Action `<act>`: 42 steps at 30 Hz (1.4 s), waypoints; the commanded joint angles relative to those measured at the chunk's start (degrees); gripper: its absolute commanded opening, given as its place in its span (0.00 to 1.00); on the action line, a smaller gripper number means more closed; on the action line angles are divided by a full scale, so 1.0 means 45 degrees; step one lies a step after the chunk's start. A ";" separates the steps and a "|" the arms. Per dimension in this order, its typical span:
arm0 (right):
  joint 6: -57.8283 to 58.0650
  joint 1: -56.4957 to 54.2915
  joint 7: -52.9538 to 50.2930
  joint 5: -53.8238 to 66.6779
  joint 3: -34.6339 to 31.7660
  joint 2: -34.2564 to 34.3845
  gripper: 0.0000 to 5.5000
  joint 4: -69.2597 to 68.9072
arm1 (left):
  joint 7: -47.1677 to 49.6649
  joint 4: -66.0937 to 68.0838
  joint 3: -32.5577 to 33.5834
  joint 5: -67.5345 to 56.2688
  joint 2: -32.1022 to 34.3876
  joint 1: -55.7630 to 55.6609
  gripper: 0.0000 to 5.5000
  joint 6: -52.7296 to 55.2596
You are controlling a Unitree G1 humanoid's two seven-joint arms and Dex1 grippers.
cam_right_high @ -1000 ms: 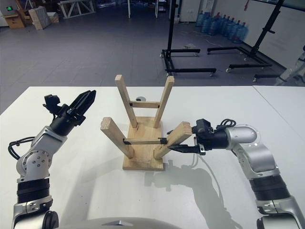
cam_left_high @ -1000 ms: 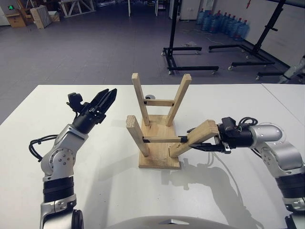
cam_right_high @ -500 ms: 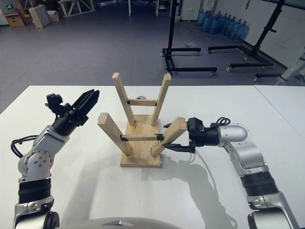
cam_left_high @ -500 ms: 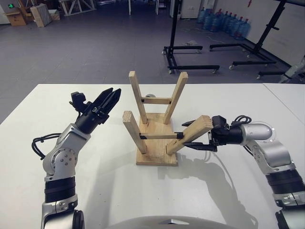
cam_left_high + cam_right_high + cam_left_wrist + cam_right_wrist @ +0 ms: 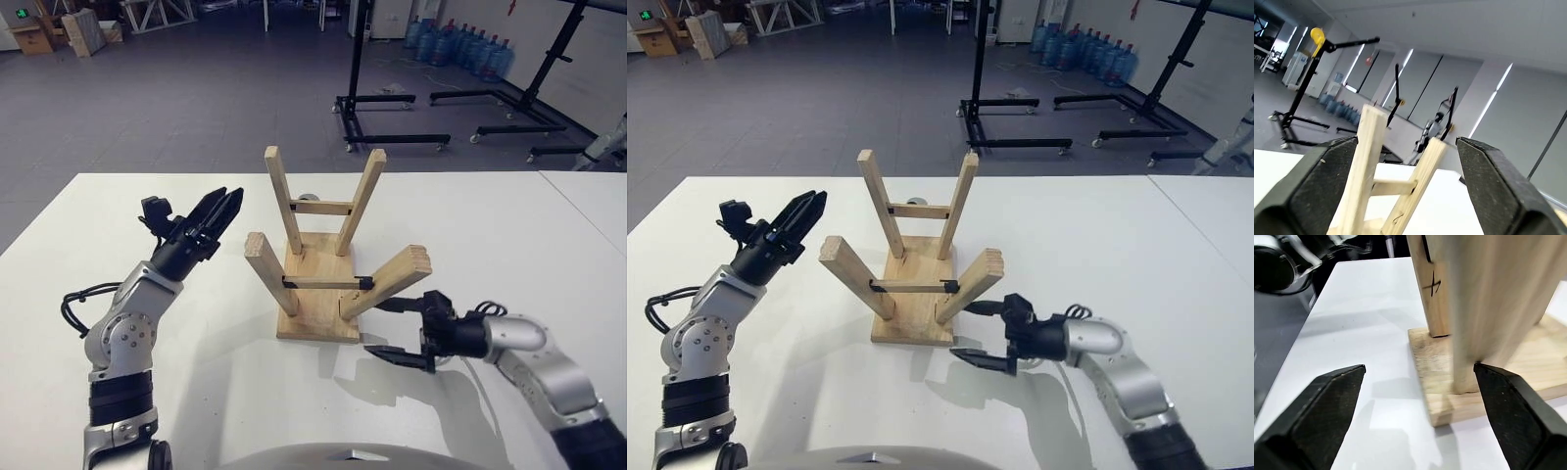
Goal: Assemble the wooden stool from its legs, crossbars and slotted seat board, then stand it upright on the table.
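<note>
Left eye view | stool (image 5: 323,283) upside-down on table (image 5: 490,225), legs up | right gripper (image 5: 372,329) wide open, empty, beside seat board (image 5: 313,329) corner | left gripper (image 5: 225,201) open, empty | judgement: clamp leg low, tip slowly

Your white bench (image 5: 490,225) carries the wooden stool (image 5: 323,284) near its centre. The seat board (image 5: 315,318) lies flat on the surface, legs (image 5: 284,201) pointing upward.

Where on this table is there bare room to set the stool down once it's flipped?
Bare table lies right of the stool, out to the edge, and near-left between the left arm and seat board. Crowded: the board's near-right corner, by the open right gripper.
</note>
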 commanded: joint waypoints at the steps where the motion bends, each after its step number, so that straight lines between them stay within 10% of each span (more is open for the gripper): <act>1: -0.0267 0.0658 -0.0842 -0.0875 -0.0028 0.0061 0.74 0.0324 | -0.0914 0.1053 -0.0121 0.1731 0.1803 0.1006 0.67 -0.0319; 23: -0.0586 0.0318 -0.4404 -0.4164 0.0623 0.0809 0.74 0.2770 | -0.3380 0.2602 -0.6103 0.7812 0.1880 0.1907 0.67 -0.3610; 42: 0.2233 0.1429 0.1983 0.2769 -0.3302 -0.2803 0.74 -0.0411 | -0.0479 0.3152 -0.7325 0.8651 -0.1516 0.1541 0.67 -0.3453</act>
